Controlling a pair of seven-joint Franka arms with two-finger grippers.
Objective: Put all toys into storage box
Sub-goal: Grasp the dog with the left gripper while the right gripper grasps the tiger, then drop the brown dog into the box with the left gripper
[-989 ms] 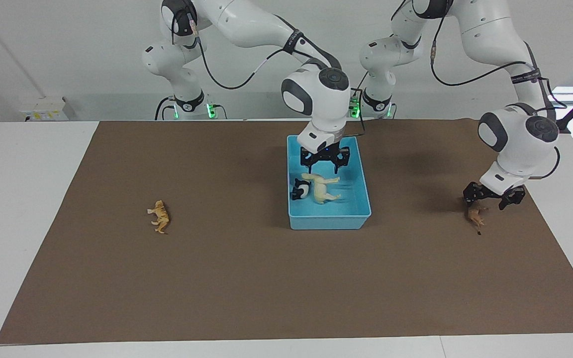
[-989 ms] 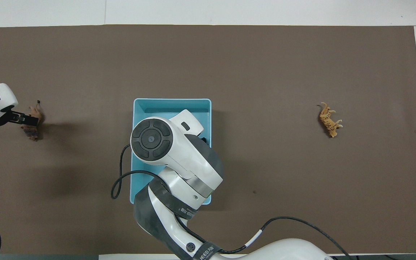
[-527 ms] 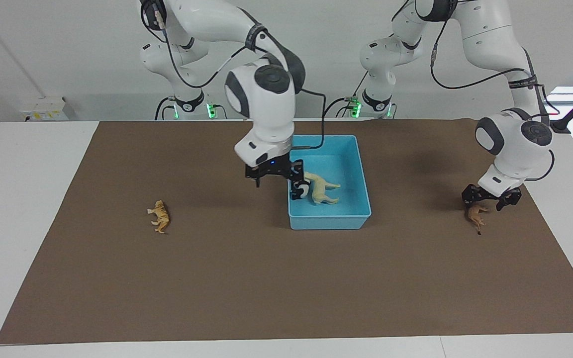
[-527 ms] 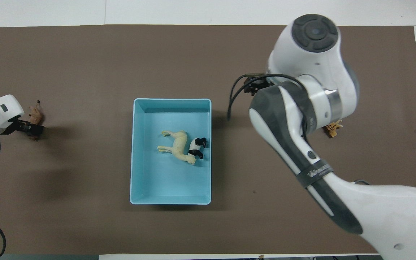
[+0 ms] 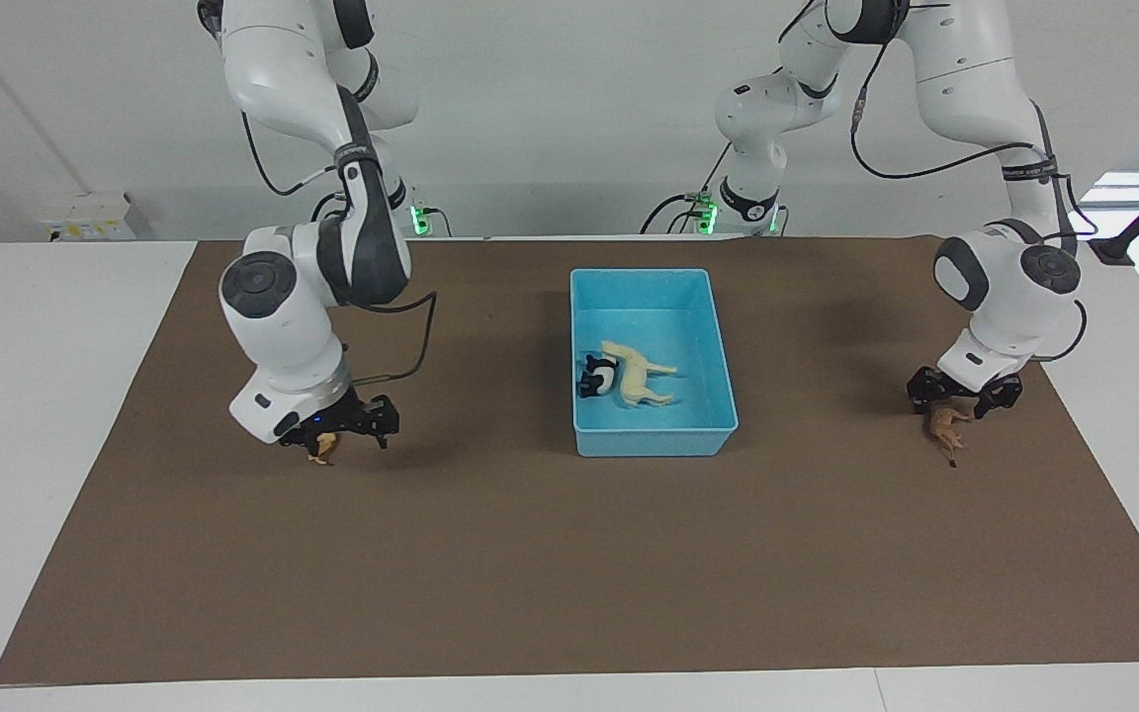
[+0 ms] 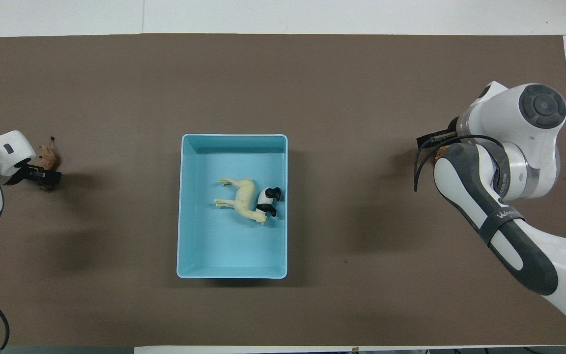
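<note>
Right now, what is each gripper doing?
Left gripper: open, low over the lion.
Right gripper: open, coming down over the tiger.

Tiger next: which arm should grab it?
Right. The right gripper is already coming down over the tiger, at its own end. The left gripper is over the lion.
</note>
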